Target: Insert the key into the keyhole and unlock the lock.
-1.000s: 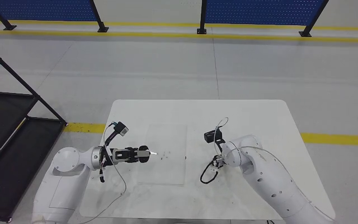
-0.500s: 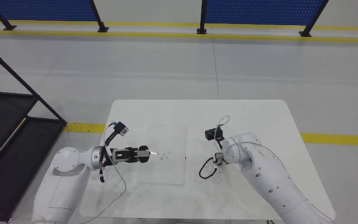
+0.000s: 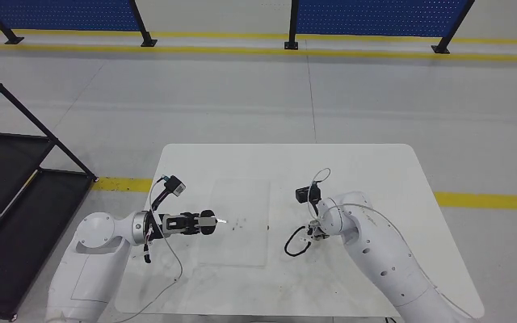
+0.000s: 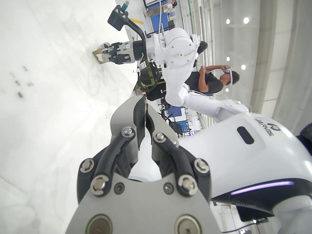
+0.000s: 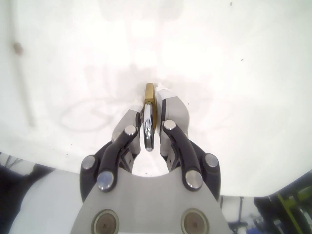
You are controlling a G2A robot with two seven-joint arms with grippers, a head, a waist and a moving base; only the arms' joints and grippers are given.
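Observation:
My left gripper [image 3: 212, 220] rests over the table's left half, pointing right. It is shut on the key [image 3: 219, 220], whose pale tip sticks out toward the other arm. The left wrist view shows the key [image 4: 145, 104] edge-on as a thin blade pinched between the left gripper's [image 4: 145, 109] pads. My right gripper [image 5: 149, 104] is shut on the padlock, brass body [image 5: 149, 93] outward just above the tabletop and silver shackle [image 5: 148, 127] between the fingers. Seen from the left wrist, the padlock [image 4: 98, 55] in the right gripper [image 4: 103, 55] faces the key across a gap.
A clear sheet [image 3: 239, 242] lies on the white table [image 3: 363, 161] between the arms, with a few dark specks [image 3: 236, 226] on it. A black cable loop [image 3: 294, 245] hangs off the right wrist. A black rack [image 3: 24, 186] stands beside the table's left end.
The right arm has edged left, toward the left arm, its gripper has closed on the padlock, and its cable loop has swung left too. The left arm has kept still.

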